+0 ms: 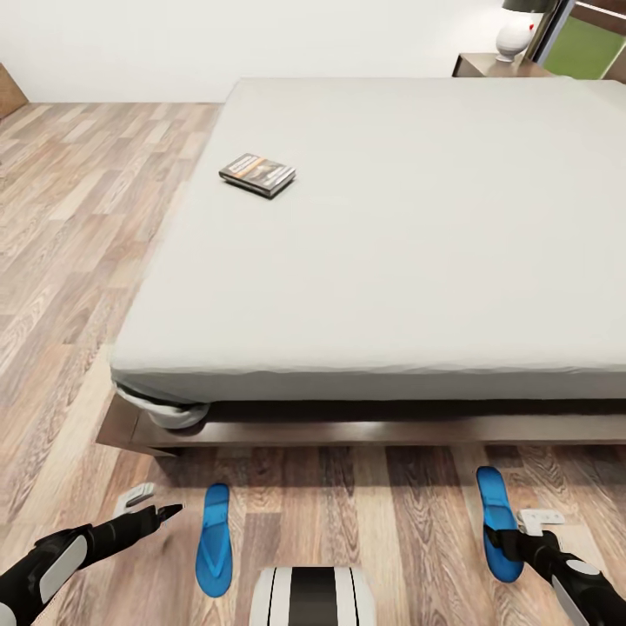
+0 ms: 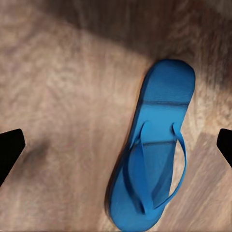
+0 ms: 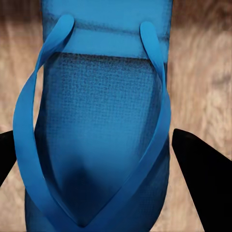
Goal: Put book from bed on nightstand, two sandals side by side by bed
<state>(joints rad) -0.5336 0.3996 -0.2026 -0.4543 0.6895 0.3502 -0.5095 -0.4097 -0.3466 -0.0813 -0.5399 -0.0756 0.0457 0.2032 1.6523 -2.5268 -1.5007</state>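
My right gripper (image 3: 116, 159) holding right sandal (image 1: 499, 520) between its fingers. Left gripper (image 1: 156, 513) spread, hovering over floor (image 1: 78, 261) beside left sandal (image 1: 214, 541). Both sandals bright blue, left one flat on floor along bed (image 1: 391, 261) foot edge, right one held up, well apart. Book (image 1: 257, 174) on mattress near left edge.

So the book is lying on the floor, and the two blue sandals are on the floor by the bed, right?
Not quite: the book lies on the bed, on its mattress, as the head view shows. And only the left sandal is on the floor by the bed; the right one is in the right gripper.
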